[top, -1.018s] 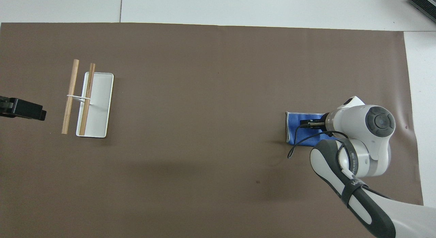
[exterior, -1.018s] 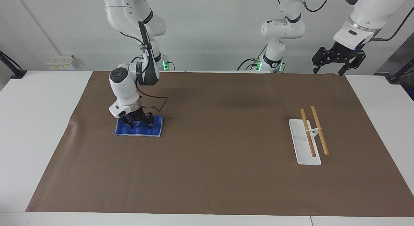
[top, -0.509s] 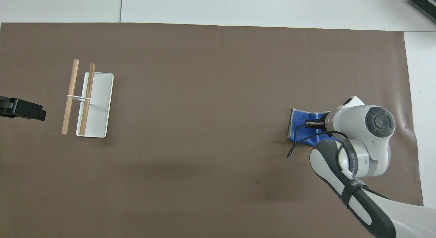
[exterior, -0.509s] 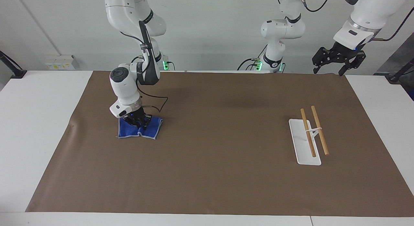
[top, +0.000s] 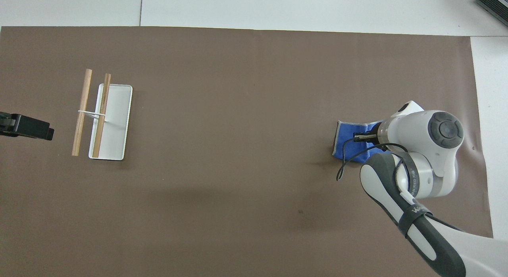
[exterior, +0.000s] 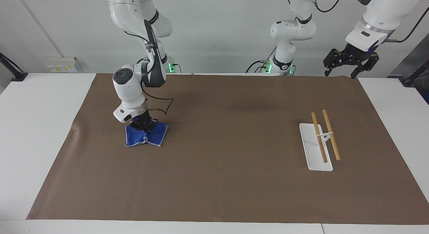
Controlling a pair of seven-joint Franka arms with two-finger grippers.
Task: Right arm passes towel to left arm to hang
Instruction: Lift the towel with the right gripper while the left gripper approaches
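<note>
The blue towel [exterior: 146,135] hangs bunched from my right gripper [exterior: 142,125], which is shut on its upper edge at the right arm's end of the brown mat. Its lower edge still touches the mat. In the overhead view the towel [top: 344,144] shows beside the right arm's wrist, and the right gripper [top: 362,137] is partly hidden under that wrist. My left gripper [exterior: 350,59] waits raised and open above the mat at the left arm's end, and only its tip [top: 25,127] shows in the overhead view.
A white rack base [exterior: 315,150] carrying two wooden rods [exterior: 325,135] stands near the left arm's end of the mat; it also shows in the overhead view [top: 115,122]. The left arm's white base [exterior: 290,33] stands at the table's robot edge.
The right gripper closed on the flat towel and rose a little, pulling the cloth up into a bunched shape. The left arm has not moved.
</note>
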